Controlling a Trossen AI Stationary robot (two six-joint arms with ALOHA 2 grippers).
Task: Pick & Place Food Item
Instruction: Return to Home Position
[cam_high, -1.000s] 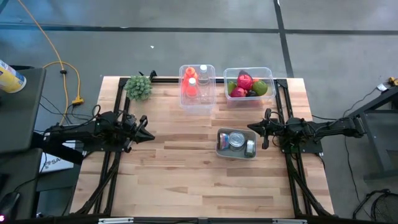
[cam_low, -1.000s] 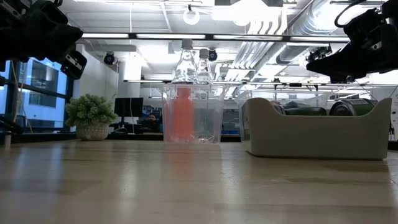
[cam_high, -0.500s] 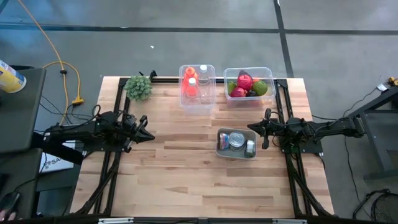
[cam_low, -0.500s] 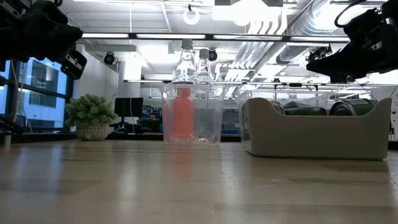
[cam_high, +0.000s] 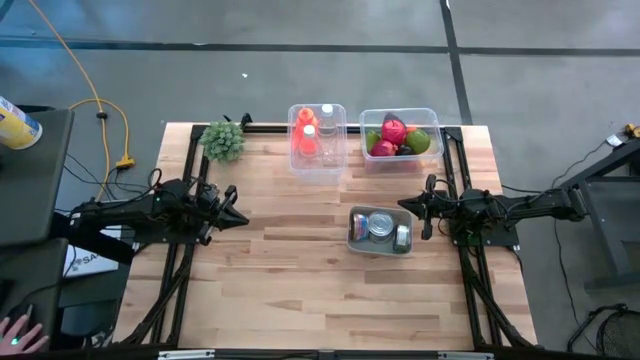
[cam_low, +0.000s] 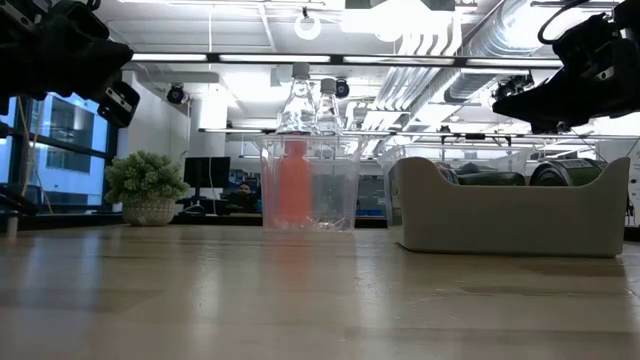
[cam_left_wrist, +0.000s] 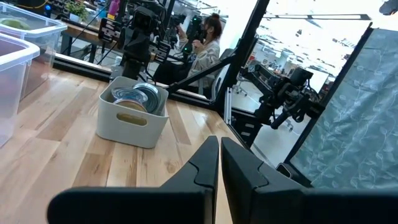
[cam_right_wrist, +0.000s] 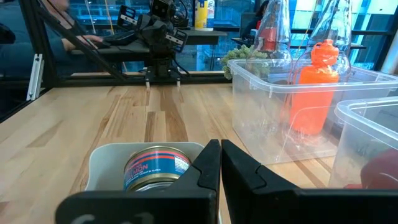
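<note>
The right gripper (cam_right_wrist: 215, 150) had its fingers pressed together, empty, just beside the grey tub of cans (cam_high: 352, 228). The fruit (cam_high: 395, 135) lay in the right transparent bin (cam_high: 400, 112), at its twelve o'clock from above, piled together. The left gripper (cam_left_wrist: 219, 144), fingers also together, waited at the table's nine o'clock.

red apple (cam_high: 394, 131), green apple (cam_high: 420, 142), dark plum (cam_high: 382, 149), piled together in clear bin (cam_high: 399, 111), counter's far right corner
</note>
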